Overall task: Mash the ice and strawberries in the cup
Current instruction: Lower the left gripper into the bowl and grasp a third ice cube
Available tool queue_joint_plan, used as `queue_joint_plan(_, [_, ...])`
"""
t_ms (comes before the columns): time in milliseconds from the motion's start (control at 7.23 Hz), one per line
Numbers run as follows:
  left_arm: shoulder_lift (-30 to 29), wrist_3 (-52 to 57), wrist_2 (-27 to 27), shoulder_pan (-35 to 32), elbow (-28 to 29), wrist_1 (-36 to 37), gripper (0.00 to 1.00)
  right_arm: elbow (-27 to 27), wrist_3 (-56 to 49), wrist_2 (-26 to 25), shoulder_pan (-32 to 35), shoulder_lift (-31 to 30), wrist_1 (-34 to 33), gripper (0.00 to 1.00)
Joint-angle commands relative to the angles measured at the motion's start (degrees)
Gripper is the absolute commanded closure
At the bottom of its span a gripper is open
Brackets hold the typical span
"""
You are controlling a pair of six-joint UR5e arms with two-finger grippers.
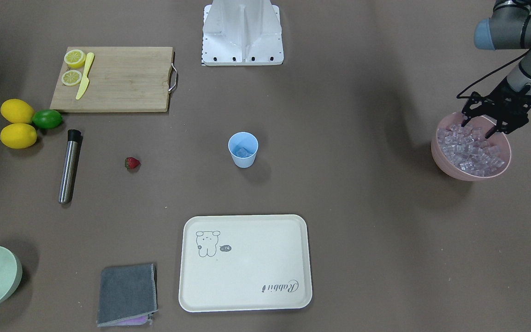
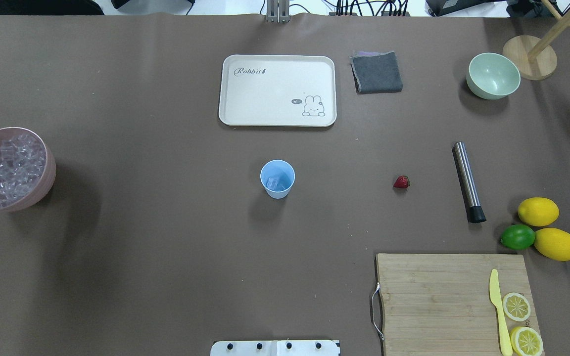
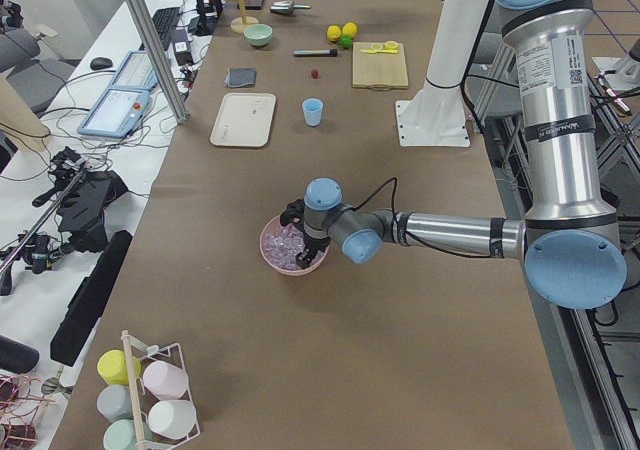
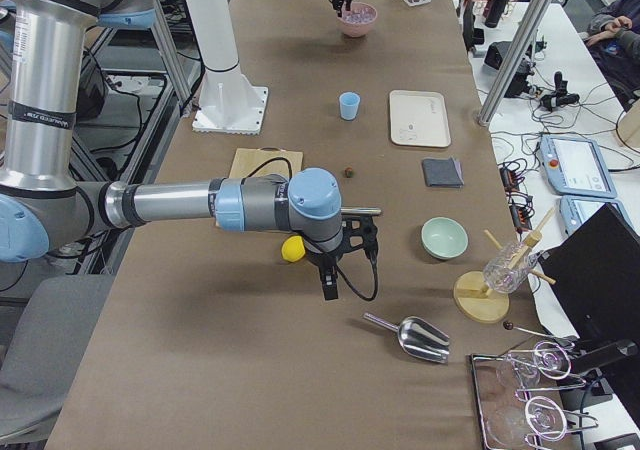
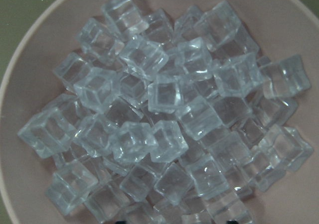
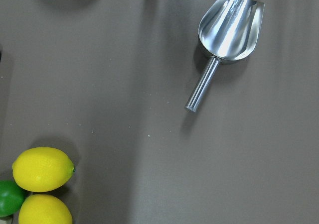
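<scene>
Got left pincer (image 1: 477, 129) spread open right above ice (image 1: 473, 152) in pink bowl (image 1: 440, 162). Right pincer (image 4: 330, 286) open and empty. Spotted cup (image 2: 277, 187) mid-bench, strawberry (image 2: 401, 182) at its 3 o'clock overhead.

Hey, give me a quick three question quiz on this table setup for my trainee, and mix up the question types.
1. True or false: the strawberry lies inside the cup.
2. The left gripper hangs open over which? A. the tray. B. the pink bowl of ice. C. the pale green bowl.
3. Fill the gap: the yellow knife lies on the ___ beside two lemon slices.

Key
1. False: it lies on the table, apart from the cup.
2. B.
3. Cutting board.
</scene>
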Motion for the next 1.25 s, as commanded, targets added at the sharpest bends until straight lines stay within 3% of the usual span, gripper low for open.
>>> queue_joint_plan(0, [0.0, 0.2, 0.3, 0.0, 0.4, 0.0, 0.27, 0.0, 0.0, 0.0, 0.0, 0.0, 0.0, 0.00])
queue_joint_plan(277, [-0.2, 0.2, 0.3, 0.0, 0.5, 0.0, 0.27, 0.0, 0.0, 0.0, 0.0, 0.0, 0.0, 0.00])
queue_joint_plan(692, [-0.3, 0.2, 0.1, -0.1, 0.1, 0.1, 0.81, 0.0, 0.0, 0.0, 0.0, 0.0, 0.0, 0.00])
queue_joint_plan(830, [-0.2, 0.2, -0.1, -0.2, -0.1, 0.1, 0.92, 0.0, 0.0, 0.0, 0.0, 0.0, 0.0, 0.00])
queue_joint_plan(1107, [-0.2, 0.2, -1.9, -1.0, -0.3, 0.1, 0.97, 0.0, 0.0, 0.0, 0.0, 0.0, 0.0, 0.00])
